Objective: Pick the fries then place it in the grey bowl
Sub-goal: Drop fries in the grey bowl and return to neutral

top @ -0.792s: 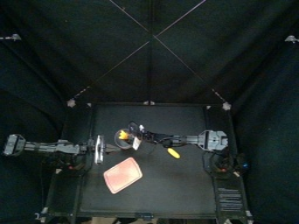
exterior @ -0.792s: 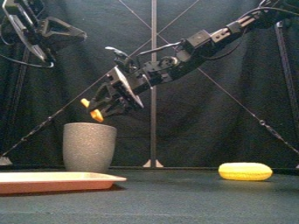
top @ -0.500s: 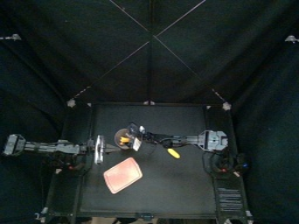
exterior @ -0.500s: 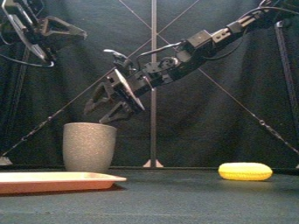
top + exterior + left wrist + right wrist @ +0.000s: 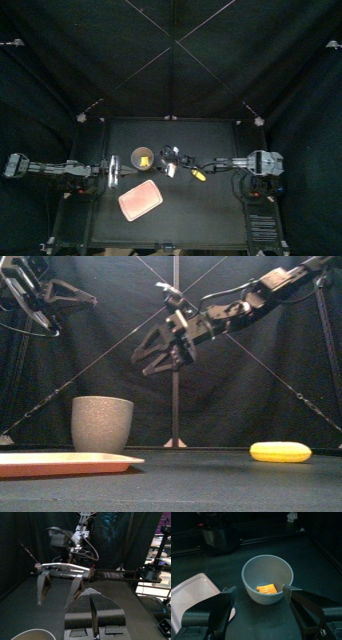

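The yellow fries (image 5: 268, 589) lie at the bottom of the tall grey speckled cup (image 5: 268, 579), which stands upright at the table's left (image 5: 102, 423) (image 5: 140, 156). My right gripper (image 5: 158, 356) (image 5: 258, 591) hangs open and empty above the cup and a little to its right, well apart from it. The same right gripper (image 5: 60, 582) shows open in the left wrist view. My left gripper (image 5: 60, 294) (image 5: 93, 607) is held high at the left of the cup, jaws together and holding nothing.
A flat pink tray (image 5: 67, 462) (image 5: 140, 202) lies near the front left, just in front of the cup. A yellow oval toy (image 5: 279, 452) (image 5: 198, 174) rests on the table to the right.
The right gripper held the fries over the cup, then opened and dropped them in. It has since risen and drawn back to the right. The left arm stayed put.
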Controlling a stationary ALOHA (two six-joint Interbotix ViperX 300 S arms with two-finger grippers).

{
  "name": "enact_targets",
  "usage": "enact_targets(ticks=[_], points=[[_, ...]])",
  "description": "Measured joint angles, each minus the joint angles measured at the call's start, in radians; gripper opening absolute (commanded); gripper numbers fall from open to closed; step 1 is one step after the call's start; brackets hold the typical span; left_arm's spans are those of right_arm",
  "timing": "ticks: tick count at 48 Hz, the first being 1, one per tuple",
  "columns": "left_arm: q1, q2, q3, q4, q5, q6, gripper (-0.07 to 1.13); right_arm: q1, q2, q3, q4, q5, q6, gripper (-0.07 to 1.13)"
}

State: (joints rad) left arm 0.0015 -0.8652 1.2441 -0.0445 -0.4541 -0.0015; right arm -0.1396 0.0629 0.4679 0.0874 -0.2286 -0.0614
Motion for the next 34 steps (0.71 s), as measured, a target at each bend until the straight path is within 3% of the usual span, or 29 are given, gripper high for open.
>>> enact_targets(ticks=[16,34], points=[[0.026,0.0,0.02,-0.002,0.031,0.002,0.03,0.117,-0.215,0.299,-0.006,-0.337,0.0,1.04],[0.032,0.002,0.025,-0.002,0.041,0.002,0.03,0.149,-0.23,0.341,-0.008,-0.423,0.0,1.04]])
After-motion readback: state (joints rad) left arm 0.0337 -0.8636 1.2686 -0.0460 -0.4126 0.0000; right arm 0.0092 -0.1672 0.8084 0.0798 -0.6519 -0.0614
